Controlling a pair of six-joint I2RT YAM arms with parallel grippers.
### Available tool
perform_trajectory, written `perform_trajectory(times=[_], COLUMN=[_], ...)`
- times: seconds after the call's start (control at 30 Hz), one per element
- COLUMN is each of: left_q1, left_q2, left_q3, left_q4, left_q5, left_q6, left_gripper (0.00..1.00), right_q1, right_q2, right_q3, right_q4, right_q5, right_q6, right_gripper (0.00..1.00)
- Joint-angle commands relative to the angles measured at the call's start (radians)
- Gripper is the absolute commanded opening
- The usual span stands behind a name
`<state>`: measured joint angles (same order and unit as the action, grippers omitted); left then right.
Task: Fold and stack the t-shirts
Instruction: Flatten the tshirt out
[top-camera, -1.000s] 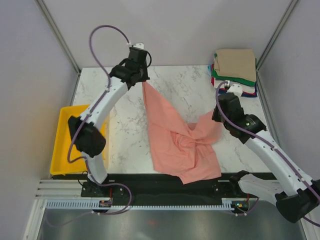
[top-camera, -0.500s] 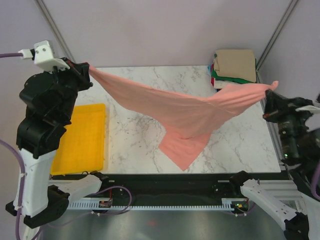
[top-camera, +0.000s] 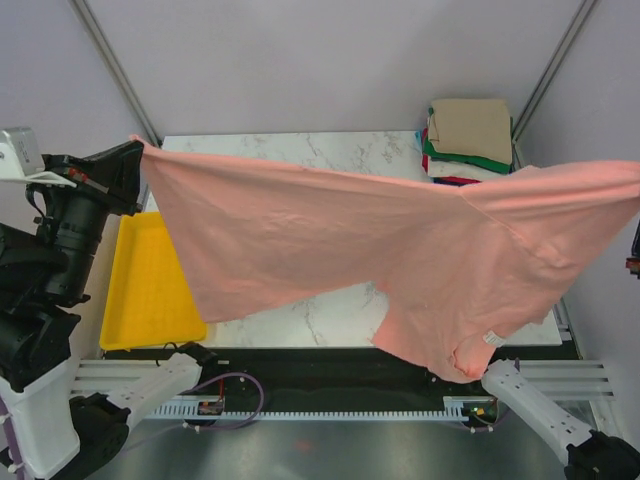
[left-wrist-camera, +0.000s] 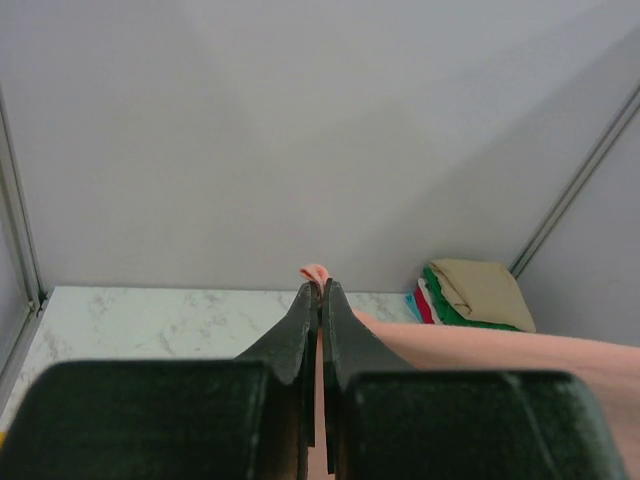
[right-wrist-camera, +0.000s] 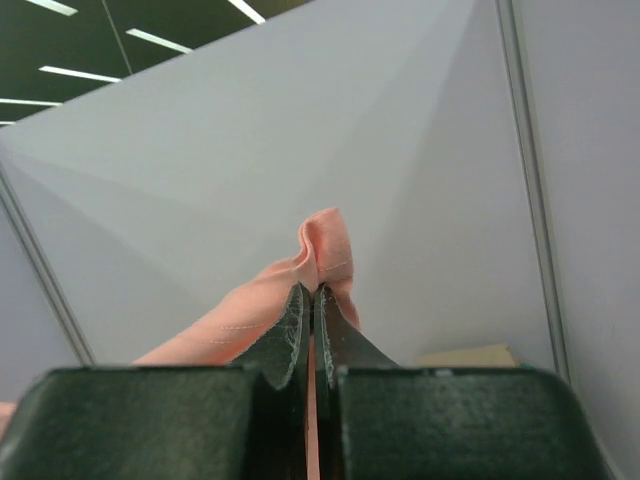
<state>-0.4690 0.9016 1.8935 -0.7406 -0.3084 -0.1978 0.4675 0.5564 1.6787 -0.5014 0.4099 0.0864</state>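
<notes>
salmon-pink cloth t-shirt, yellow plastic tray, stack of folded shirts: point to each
salmon-pink cloth t-shirt (top-camera: 330, 235), top external view, mid body
yellow plastic tray (top-camera: 150, 290), top external view, bare floor
stack of folded shirts (top-camera: 470, 128), top external view, tan top shirt

I read no legible text in any view; the small white tag (top-camera: 490, 338) on the salmon-pink cloth t-shirt (top-camera: 330, 240) is too small.

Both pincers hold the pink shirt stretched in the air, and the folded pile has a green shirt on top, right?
No: the top external view shows a tan shirt on top, the green shirt beneath. The left pincer and right pincer do hold the pink shirt stretched aloft.
</notes>
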Motion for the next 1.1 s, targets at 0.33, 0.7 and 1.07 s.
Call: perform_trajectory(times=[0.33, 0.7, 1.07], left_q1=[0.096, 0.325, 0.305], left_q2=[0.436, 1.143, 1.095], left_q3=[0.064, 0.192, -0.030], left_q4=[-0.106, -0.117, -0.082], left_q5=[-0.109, 0.153, 0.135], left_q6=[-0.009, -0.104, -0.223], left_gripper=[0.02, 0.29, 0.50], right_q1=[-0.038, -0.155, -0.156], right_q2=[0.940, 1.697, 1.285], right_q3=[0.337, 0.669, 0.078], right_q4=[-0.097, -0.132, -0.025], right_q5=[0.204, 0.034, -0.101], right_q6=[-0.090, -0.011, 0.122], right_gripper=[0.00, 0.97, 0.98])
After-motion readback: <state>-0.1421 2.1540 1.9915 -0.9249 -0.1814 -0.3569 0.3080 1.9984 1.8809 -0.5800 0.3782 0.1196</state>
